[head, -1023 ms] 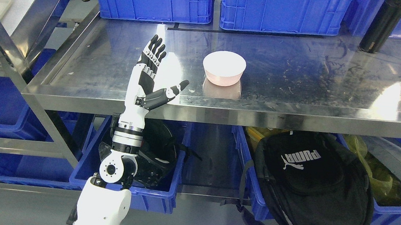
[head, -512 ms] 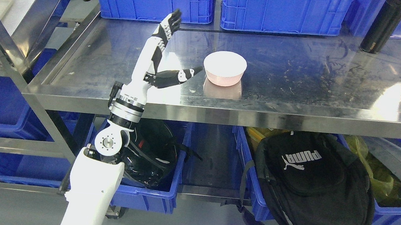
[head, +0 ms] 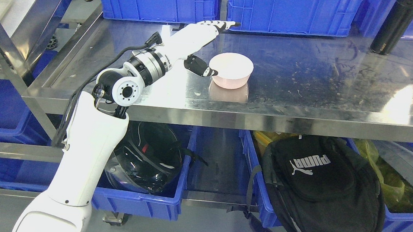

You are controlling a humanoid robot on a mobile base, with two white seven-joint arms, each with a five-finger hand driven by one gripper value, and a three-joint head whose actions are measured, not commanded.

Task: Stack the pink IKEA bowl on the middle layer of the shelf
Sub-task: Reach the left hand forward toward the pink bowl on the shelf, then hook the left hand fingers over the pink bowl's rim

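Pink bowl [head: 230, 70] upright on the shiny steel table [head: 306, 87], near the front edge, well apart from the black bottle [head: 393, 26] at the far right. Only one bowl in view. Left hand [head: 201, 42] just beside the bowl's left side, fingers [head: 225, 24] stretched out flat over the far side toward the blue crates [head: 223, 3], thumb [head: 200, 67] close to the near rim, maybe touching, hard to tell. Nothing gripped yet, hand spread wide. No right hand in view.

Likely step: getting hold of the bowl. Best done slowly: slide the hand a bit more to the right, thumb on the near wall, fingers over the far rim, then squeeze gently. Slippery, smooth bowl on a smooth top, so easy to push away with a bump. Keep level when lifting, away from the table edge and the black backpack [head: 319, 193] below.
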